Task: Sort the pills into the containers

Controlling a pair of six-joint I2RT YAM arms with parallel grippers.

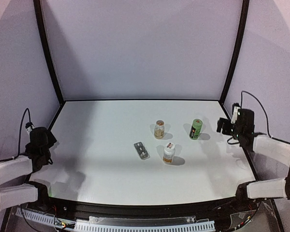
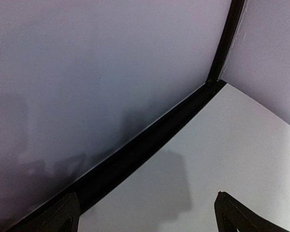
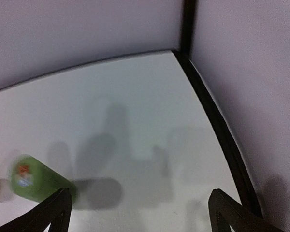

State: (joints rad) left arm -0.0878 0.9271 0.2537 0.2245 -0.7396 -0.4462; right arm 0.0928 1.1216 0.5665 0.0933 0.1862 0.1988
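Left gripper (image 2: 145, 217): released, its two dark fingers spread wide and holding nothing. It hangs over the left edge of the table (image 1: 96, 145), facing the far left corner and well apart from every item.

Right gripper (image 3: 142, 212): released, fingers spread wide and holding nothing. It sits at the right edge of the table, near the green bottle (image 1: 196, 129) but not touching it.

Pill box (image 1: 141, 150): a small grey strip of joined square compartments with clear lids. It lies flat near the middle of the table, set at a slant. The lids look closed, and the contents are too small to tell.

White-capped bottle (image 1: 168, 152): stands upright just right of the pill box, between it and the right gripper. It has a red mark on top and a yellowish lower part.

Brown-capped bottle (image 1: 159, 129): stands upright behind the pill box, with a pale yellowish body.

Green bottle: stands right of the brown-capped bottle. It has a printed label and looks blurred in the right wrist view.
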